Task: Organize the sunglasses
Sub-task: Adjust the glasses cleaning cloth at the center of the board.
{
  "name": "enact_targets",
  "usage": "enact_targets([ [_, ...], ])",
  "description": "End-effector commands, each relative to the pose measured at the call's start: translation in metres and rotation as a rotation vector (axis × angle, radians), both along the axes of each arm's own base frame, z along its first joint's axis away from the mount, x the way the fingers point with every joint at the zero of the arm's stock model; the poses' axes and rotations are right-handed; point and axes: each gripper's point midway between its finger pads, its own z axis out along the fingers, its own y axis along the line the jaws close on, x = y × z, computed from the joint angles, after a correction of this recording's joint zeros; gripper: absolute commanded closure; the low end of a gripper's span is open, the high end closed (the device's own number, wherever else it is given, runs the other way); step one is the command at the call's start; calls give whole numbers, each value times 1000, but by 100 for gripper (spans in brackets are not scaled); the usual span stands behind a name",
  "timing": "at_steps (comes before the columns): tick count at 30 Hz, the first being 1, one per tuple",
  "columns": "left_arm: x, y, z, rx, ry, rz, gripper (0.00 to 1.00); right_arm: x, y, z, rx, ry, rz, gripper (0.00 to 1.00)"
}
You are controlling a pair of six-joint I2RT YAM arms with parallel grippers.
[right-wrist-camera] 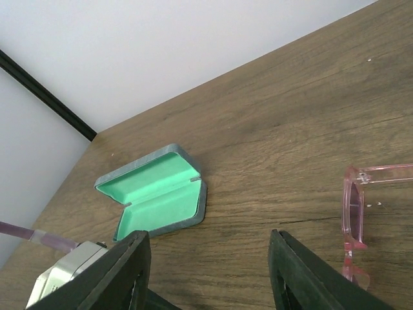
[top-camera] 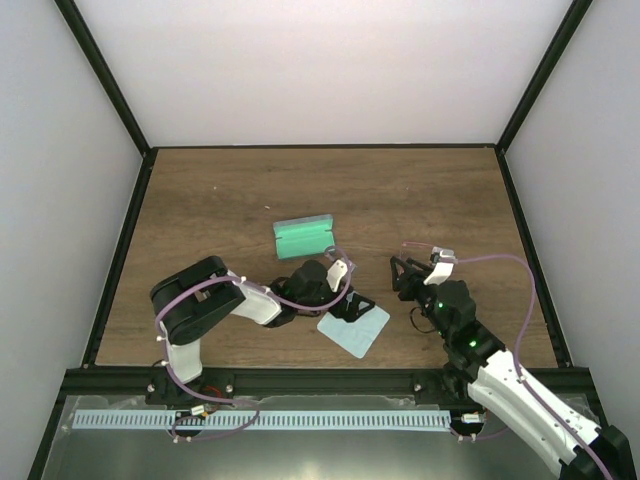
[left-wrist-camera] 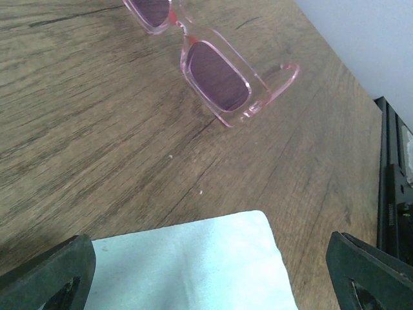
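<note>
The table [top-camera: 220, 200] is matte brown wood grain. The left claw [left-wrist-camera: 213, 258] is released, its black fingers [left-wrist-camera: 58, 271] spread to their widest and grasping nothing. It hangs over a rounded corner of the cloth [top-camera: 358, 330], a pale blue, soft, roughly square sheet lying flat. I cannot tell whether the fingers touch it.

Behind the cloth lies the case [top-camera: 303, 237], an open hard clamshell with rounded corners, a grey shell and a bright green lining.

The right claw [right-wrist-camera: 210, 271] is partly open, with bare wood between its black fingers [right-wrist-camera: 297, 278], and it holds nothing.

The sunglasses [left-wrist-camera: 216, 77] rest on the table beyond the cloth, just off that claw's right finger and apart from the case. They have clear pink plastic frames, rectangular, with purple lenses.
</note>
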Motion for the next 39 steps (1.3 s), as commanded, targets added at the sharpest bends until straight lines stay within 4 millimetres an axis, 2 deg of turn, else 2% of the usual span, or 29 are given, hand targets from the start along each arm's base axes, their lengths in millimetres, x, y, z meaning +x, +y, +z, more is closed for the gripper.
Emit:
enact_targets([
  [1,5,3,-4,32,-27,24,0,1,-4,-4,-2,7,-22,48],
  [8,14,7,-25,88,0,68,0,1,-4,-6,-8,12,-23,47],
  [12,20,9,-30,104,16,101,0,1,-4,-6,-10,13,-19,46],
  [24,61,68,-52,235,60,432,0,0,-1,-11,-17,23,-2,44],
  [33,64,119,-43,234,52,663,0,2,13,-21,-49,43,64,37],
  [35,63,122,-40,227,53,676,0,4,15,-26,-58,60,72,36],
  [39,62,113,-37,215,49,633,0,6,22,-29,-61,69,96,36],
])
